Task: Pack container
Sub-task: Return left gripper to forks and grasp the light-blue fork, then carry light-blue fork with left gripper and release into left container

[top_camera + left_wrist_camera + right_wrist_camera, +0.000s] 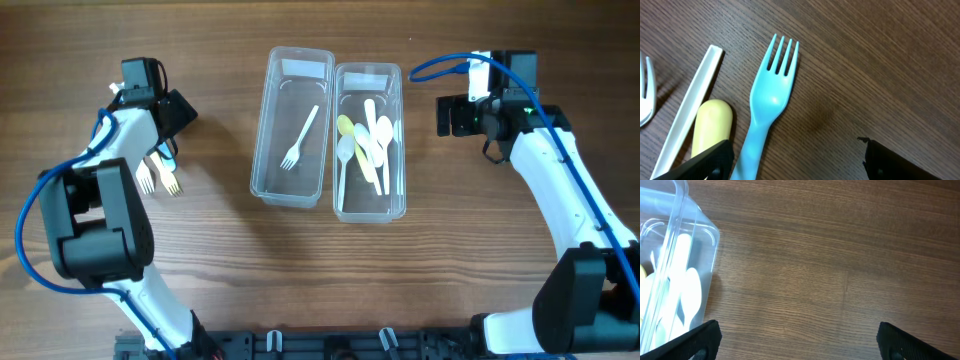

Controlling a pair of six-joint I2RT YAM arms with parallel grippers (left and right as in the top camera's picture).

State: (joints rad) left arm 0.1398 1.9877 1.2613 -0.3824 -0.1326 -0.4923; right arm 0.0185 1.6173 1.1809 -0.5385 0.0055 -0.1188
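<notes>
Two clear plastic containers stand side by side mid-table. The left container holds one white fork. The right container holds several white and yellow spoons; its corner shows in the right wrist view. Loose forks lie at the left under my left arm. In the left wrist view a light blue fork lies between my open left gripper's fingers, beside a yellow handle and a white handle. My right gripper is open and empty over bare table right of the containers.
A white fork's tines show at the left edge of the left wrist view. The wooden table surrounds the containers. The arm bases stand along the front edge.
</notes>
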